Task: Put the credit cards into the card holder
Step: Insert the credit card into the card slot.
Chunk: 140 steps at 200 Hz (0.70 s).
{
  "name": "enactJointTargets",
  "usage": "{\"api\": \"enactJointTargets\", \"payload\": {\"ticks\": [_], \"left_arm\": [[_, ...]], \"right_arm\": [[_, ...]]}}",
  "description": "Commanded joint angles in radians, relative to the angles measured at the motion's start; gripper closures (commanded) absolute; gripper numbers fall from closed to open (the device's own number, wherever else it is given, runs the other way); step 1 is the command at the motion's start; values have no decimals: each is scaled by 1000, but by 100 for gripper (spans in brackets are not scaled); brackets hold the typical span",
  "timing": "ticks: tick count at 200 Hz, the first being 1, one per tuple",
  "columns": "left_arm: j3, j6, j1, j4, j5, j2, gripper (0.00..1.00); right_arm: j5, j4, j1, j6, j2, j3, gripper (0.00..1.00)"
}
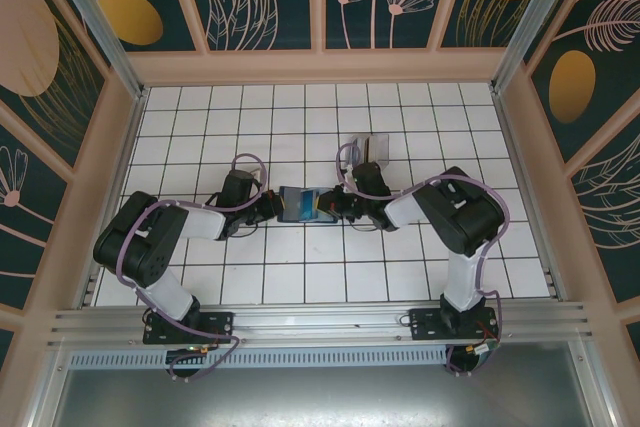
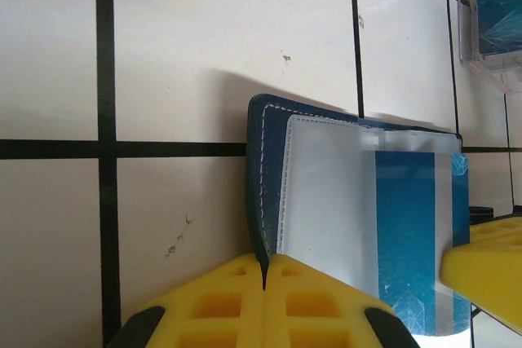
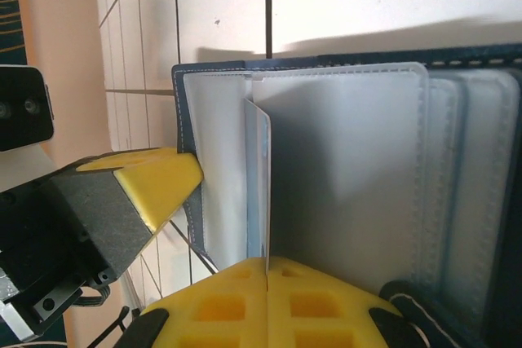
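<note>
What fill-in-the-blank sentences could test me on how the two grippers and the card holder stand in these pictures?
1. The left gripper is ___ on the stitched edge of the card holder.
2. The right gripper pinches a thin credit card among the holder's clear ___.
3. The card holder lies ___ on the tiled table.
4. The fingers of both grippers are ___ in colour.

Missing words: shut; pockets; open; yellow.
</note>
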Motion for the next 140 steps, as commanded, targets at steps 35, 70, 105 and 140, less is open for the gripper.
{"api": "enactJointTargets", "payload": {"ticks": [35, 70, 105, 140], "left_arm": [[-70, 17, 5, -154, -101, 16, 98], [-71, 25, 6, -153, -107, 20, 98], [-56, 48, 6, -170, -107, 32, 98], [-44, 59, 6, -179, -107, 41, 98]], "right_arm": [[-8, 71, -7, 2, 54, 0, 100], [-76, 202, -19, 52, 67, -21, 100], [-146, 291, -21, 74, 65, -31, 100], [-167, 340, -23, 99, 98, -22, 100]]}}
